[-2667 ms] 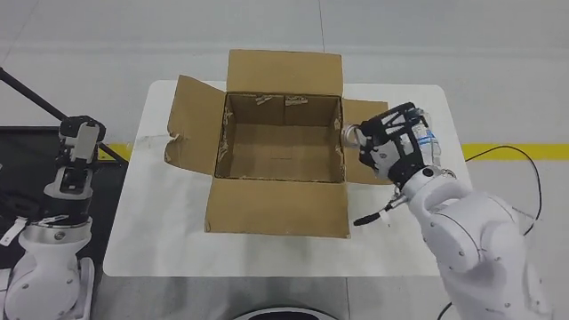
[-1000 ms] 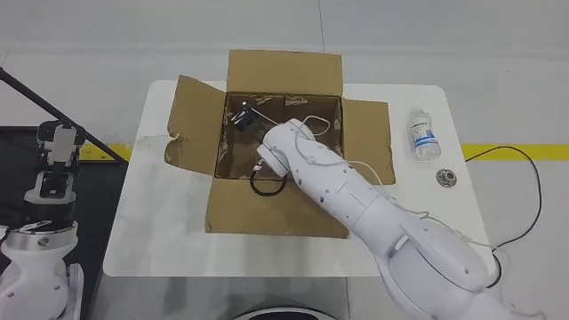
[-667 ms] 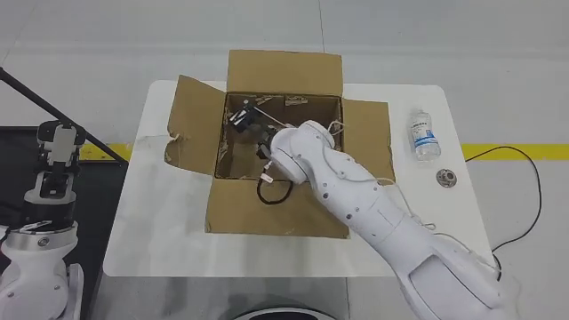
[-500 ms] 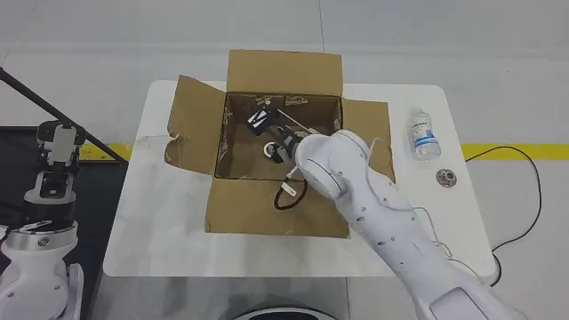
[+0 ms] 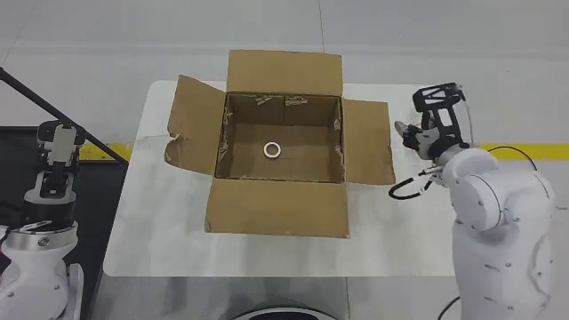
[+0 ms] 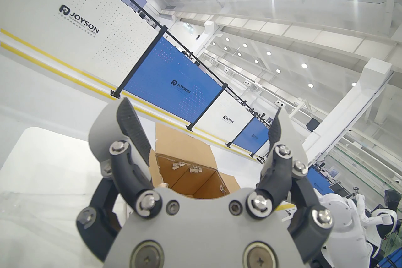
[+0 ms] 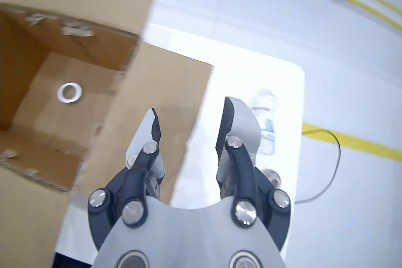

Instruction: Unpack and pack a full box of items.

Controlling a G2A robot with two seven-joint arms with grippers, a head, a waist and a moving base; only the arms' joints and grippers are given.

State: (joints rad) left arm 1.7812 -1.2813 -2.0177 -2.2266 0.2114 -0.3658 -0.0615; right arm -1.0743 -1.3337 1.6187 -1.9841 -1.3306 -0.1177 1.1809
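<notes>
The box (image 5: 276,209) stands open in the middle of the desk (image 5: 160,231), with all four flaps folded outward. A ring (image 5: 272,149) lies flat on the floor of the box, near its centre and clear of every wall.

The right gripper (image 7: 190,107) is above the desk, just past the outer edge of the box's right-hand flap. Its fingers (image 7: 234,124) are apart and hold nothing. A clear bottle (image 7: 268,124) lies on its side on the desk beyond that flap, well apart from the box and partly hidden behind one finger. A small round metal part (image 7: 272,177) lies on the desk just beside the bottle; it is too blurred to identify.

The left gripper (image 6: 201,107) is off the desk, well to the left of the box, and points upward into the room. Its fingers (image 6: 132,131) are spread wide and hold nothing.
</notes>
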